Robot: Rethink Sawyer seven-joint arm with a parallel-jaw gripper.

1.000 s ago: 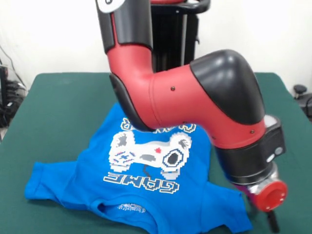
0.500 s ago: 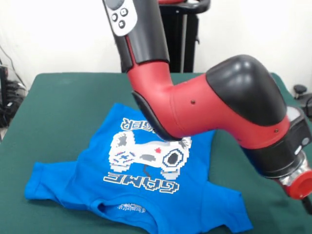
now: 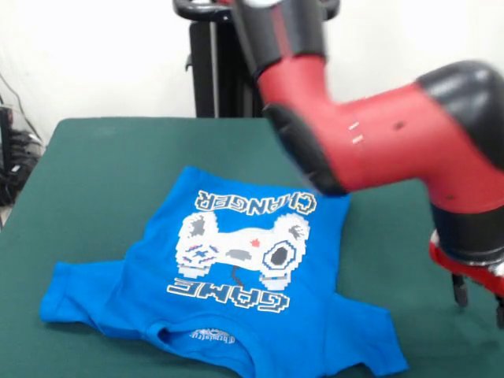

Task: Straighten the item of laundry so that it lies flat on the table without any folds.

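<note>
The item of laundry (image 3: 236, 272), a bright blue T-shirt with a white controller print and "GAME CHANGER" lettering, lies spread on the green table (image 3: 102, 173), collar toward the near edge. Both sleeves stick out sideways, and the collar area shows slight wrinkles. My gripper (image 3: 479, 302) hangs at the far right of the picture, to the right of the shirt and apart from it. Its two dark fingers (image 3: 457, 291) stand open with nothing between them. The red and black arm (image 3: 378, 142) crosses above the shirt's upper right corner.
The robot's black pedestal (image 3: 224, 71) stands behind the table's far edge. Dark cables and equipment (image 3: 12, 157) sit off the table at the left. Green cloth surrounds the shirt on every side.
The arm has swung to the right and away from the shirt's print, uncovering the "CHANGER" lettering. The shirt has not moved.
</note>
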